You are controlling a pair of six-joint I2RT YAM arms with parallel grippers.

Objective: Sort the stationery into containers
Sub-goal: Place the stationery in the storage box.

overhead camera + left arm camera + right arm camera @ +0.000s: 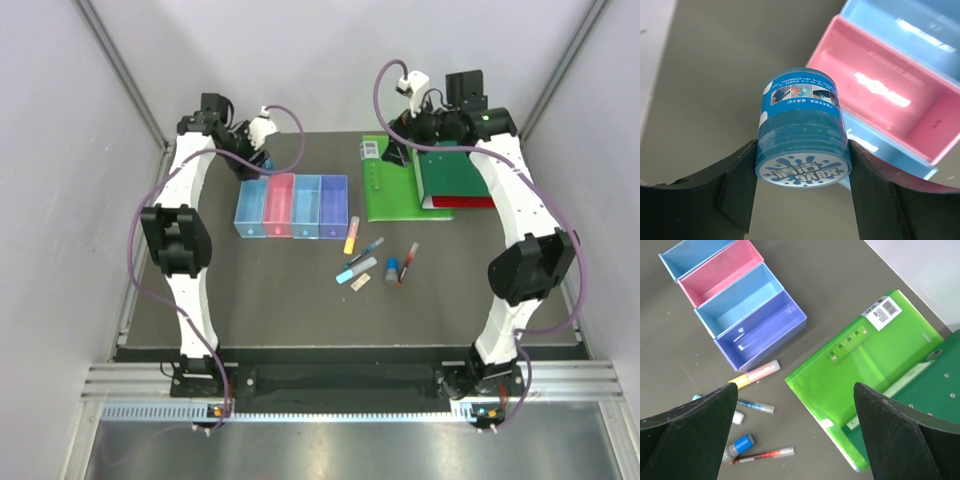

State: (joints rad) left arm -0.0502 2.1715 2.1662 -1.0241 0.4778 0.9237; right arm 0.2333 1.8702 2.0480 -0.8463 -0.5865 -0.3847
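Four translucent plastic rectangular bins stand in a row at 10 o'clock on the dark table: one blue bin, one pink bin, one light-blue bin, one purple bin. Six loose pieces lie at 4 o'clock from them: one orange-yellow highlighter, one light-blue marker, two thin pens, a dark pen and a red pen, one small blue-capped cylinder and one tan eraser. One round blue plastic tub makes seven. At 1 o'clock, two green folders: one bright-green plastic folder, one dark-green binder.
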